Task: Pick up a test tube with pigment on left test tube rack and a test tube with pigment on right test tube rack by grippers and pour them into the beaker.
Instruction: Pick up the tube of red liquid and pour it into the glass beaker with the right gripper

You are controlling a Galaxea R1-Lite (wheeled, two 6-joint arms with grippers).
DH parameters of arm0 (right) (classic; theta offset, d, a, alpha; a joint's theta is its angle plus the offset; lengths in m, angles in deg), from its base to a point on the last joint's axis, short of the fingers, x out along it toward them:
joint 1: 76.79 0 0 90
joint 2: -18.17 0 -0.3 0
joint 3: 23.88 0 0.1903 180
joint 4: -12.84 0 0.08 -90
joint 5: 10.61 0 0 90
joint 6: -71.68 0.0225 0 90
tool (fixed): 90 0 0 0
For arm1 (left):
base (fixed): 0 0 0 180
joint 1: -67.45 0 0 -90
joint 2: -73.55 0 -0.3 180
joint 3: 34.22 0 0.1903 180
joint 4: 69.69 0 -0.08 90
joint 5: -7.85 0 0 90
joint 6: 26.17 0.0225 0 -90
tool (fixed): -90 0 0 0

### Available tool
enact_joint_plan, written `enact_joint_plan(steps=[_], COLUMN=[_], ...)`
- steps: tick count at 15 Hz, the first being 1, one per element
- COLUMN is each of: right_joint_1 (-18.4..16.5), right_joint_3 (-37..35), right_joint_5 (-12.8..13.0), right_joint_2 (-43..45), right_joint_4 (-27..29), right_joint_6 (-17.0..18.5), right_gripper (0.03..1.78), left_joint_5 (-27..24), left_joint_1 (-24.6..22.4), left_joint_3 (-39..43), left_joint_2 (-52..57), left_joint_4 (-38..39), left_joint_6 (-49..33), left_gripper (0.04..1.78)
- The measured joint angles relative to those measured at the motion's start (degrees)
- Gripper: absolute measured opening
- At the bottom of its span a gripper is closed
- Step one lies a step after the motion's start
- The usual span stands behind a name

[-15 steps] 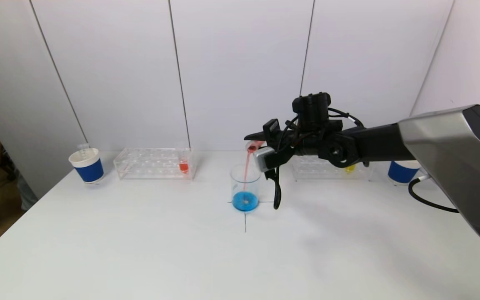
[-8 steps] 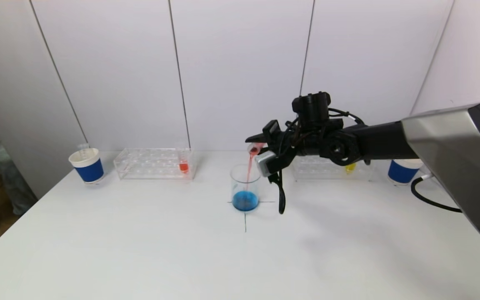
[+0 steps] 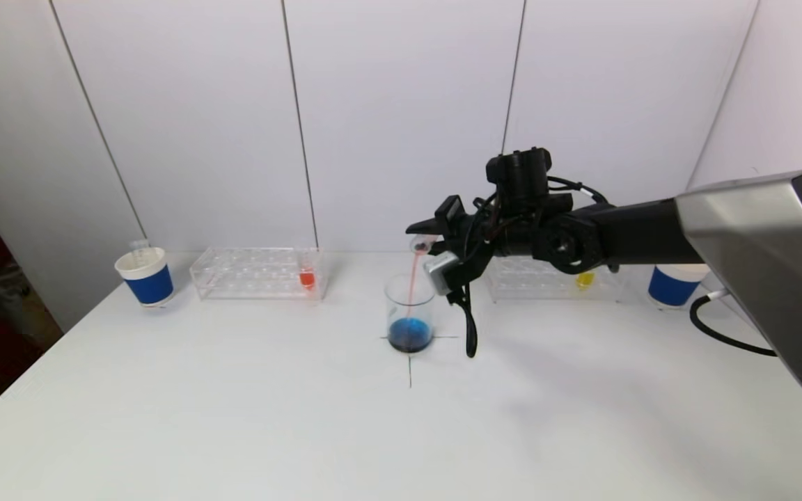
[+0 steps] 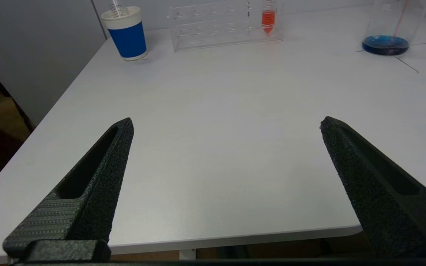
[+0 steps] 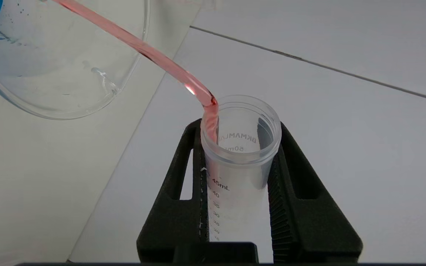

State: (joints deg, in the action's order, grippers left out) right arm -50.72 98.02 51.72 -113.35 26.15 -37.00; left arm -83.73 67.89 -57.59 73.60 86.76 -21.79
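Test tube (image 5: 239, 162) in right end effector (image 5: 237, 147), tipped over beaker (image 3: 409, 313) rim.

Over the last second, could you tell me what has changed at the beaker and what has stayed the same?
The right gripper has tipped the test tube a little further and lifted slightly, its red stream thinning. The liquid in the beaker has darkened from bright blue to deep blue-purple. Unchanged: the grip on the tube, the beaker's place, the orange tube in the left rack, and the blue cup.

Tipped clear test tube (image 5: 240, 155) streams red pigment into the beaker (image 3: 409, 309) holding dark blue liquid.
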Motion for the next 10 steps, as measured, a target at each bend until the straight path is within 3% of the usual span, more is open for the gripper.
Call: enact_joint_plan(steps=[10], right_joint_1=[0.48], right_joint_3=[0.09], right_joint_5=[0.37], right_joint_2=[0.63], right_joint_4=[-0.11], right_joint_6=[-5.32], right_gripper=[0.51], left_joint_5=[0.0], left_joint_1=[0.0], left_joint_3=[0.0], left_joint_2=[0.0], left_joint_4=[0.0], left_joint_6=[-0.02], left_gripper=[1.76])
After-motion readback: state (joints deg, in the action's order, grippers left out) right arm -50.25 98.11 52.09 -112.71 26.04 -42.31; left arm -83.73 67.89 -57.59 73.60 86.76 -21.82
